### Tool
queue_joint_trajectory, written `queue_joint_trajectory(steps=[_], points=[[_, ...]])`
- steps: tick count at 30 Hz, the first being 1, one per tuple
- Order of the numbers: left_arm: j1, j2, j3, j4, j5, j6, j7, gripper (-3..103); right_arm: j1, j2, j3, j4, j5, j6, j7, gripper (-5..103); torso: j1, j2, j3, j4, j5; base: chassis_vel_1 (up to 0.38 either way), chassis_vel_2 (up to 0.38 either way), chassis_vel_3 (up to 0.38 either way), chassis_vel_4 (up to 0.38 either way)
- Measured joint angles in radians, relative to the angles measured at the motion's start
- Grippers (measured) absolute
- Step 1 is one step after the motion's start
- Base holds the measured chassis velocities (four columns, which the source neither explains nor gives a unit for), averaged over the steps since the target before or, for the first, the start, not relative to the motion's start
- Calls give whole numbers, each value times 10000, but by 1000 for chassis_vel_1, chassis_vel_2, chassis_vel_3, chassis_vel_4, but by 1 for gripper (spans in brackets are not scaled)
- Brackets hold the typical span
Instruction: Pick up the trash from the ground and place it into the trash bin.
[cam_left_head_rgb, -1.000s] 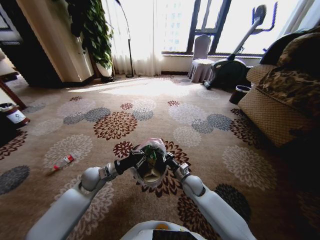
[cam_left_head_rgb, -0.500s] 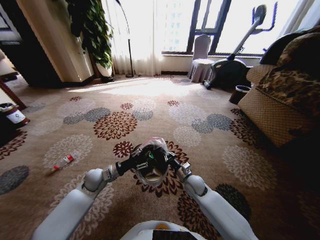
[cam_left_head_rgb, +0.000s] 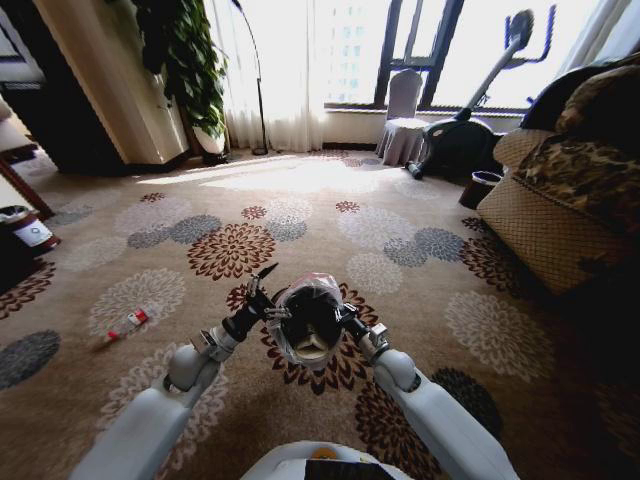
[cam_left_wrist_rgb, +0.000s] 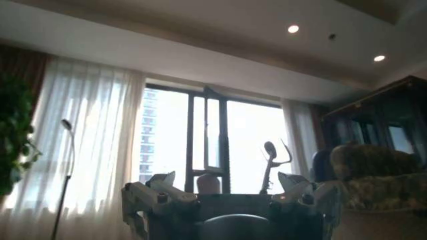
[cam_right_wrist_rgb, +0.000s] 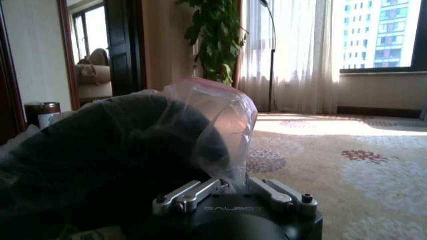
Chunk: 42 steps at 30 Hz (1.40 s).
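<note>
The trash bin (cam_left_head_rgb: 308, 290), a small dark round bin with a whitish bag over its rim, hangs above the carpet in front of me. My right gripper (cam_left_head_rgb: 350, 323) is shut on its rim. In the right wrist view that gripper (cam_right_wrist_rgb: 230, 186) clamps the bagged bin (cam_right_wrist_rgb: 133, 145) close up. Some pale trash lies inside the bin. My left gripper (cam_left_head_rgb: 261, 279) is open and empty, just left of the bin and tilted upward; in its own view the left gripper (cam_left_wrist_rgb: 225, 178) points at the window. A red-capped clear bottle (cam_left_head_rgb: 126, 324) lies on the carpet to the left.
A sofa (cam_left_head_rgb: 560, 200) lines the right side, with a small dark bin (cam_left_head_rgb: 480, 186) and an exercise machine (cam_left_head_rgb: 465, 120) beyond it. A white-labelled dark bin (cam_left_head_rgb: 22, 228) stands at the far left. A potted plant (cam_left_head_rgb: 190, 70) and a chair (cam_left_head_rgb: 402, 115) are at the back.
My left gripper, which held a green wrapper over the bin, has drawn back to the left and tilted up, open and empty. The bin has stayed in my right gripper.
</note>
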<state>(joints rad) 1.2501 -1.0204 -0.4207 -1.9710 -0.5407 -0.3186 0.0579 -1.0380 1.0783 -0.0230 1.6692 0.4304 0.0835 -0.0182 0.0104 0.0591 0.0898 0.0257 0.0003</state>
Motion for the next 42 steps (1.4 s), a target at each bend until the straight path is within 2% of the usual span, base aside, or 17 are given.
queue_joint_trajectory(steps=[2,3,4,5,6,7,8,10,14,17,22,23,26,30,35,38,42], points=[[-569,-300,-283,793,-285,1676,-2257,100,-171,-184,406,213,279,60,5,0,1,0,1,-4,-6,0,0,0,0],[-569,-300,-283,793,-285,1676,-2257,100,-171,-184,406,213,279,60,5,0,1,0,1,-4,-6,0,0,0,0],[-684,-320,-329,1008,-727,2327,-2809,100,-258,-223,597,319,393,61,3,0,1,0,1,-2,-6,0,0,0,0],[-764,-294,-371,1273,-1268,3103,-3073,100,-336,-262,796,403,451,92,1,0,0,0,1,1,1,0,0,0,0],[-845,-238,-379,1767,-1377,3545,-2956,100,-411,-313,973,464,487,165,3,0,0,0,-1,4,0,0,0,0,0],[-987,-198,-325,2493,-1117,3439,-2729,100,-483,-362,1110,503,511,212,5,0,0,0,0,2,-3,0,0,0,0],[-987,-198,-325,2493,-1117,3439,-2729,100,-483,-362,1110,503,511,212,5,0,0,0,0,2,-3,0,0,0,0],[-1120,-176,-182,3381,-917,2965,-2451,100,-554,-393,1215,543,535,226,3,0,1,-1,1,-3,-10,0,0,0,0],[-914,-217,-245,3529,-1161,2948,-2423,100,-507,-387,1215,545,593,266,2,0,0,0,0,6,2,-35,-24,24,21],[-868,-190,-237,3749,-1054,2932,-2286,100,-509,-385,1214,549,638,301,-6,0,0,-1,0,5,-8,-108,-97,113,130],[-862,5,-159,4562,-289,2645,-1456,100,-472,-335,1169,567,661,355,-6,0,0,-1,0,2,-5,-206,-181,189,181],[-862,5,-159,4562,-289,2645,-1456,100,-472,-335,1169,567,661,355,-6,0,0,-1,0,2,-5,-257,-262,225,219],[-826,62,-109,5214,528,2267,-658,100,-441,-250,1120,570,642,595,0,0,0,-1,1,-4,-10,-274,-281,271,250],[-752,41,-124,5659,1098,2111,-256,100,-468,-227,1096,570,564,810,1,0,0,0,0,-4,1,-254,-246,251,246],[-769,38,-130,6123,1144,2029,16,100,-501,-234,1130,576,517,810,7,0,0,-2,0,-6,-1,-146,-154,108,123],[-767,65,-161,6456,1173,2042,87,100,-542,-204,1119,599,533,791,0,0,0,-2,0,4,-11,0,0,0,0],[-789,137,-181,6549,1327,1997,121,100,-556,-163,1098,599,533,805,-3,0,-1,-3,0,9,-3,32,57,-15,-25]])
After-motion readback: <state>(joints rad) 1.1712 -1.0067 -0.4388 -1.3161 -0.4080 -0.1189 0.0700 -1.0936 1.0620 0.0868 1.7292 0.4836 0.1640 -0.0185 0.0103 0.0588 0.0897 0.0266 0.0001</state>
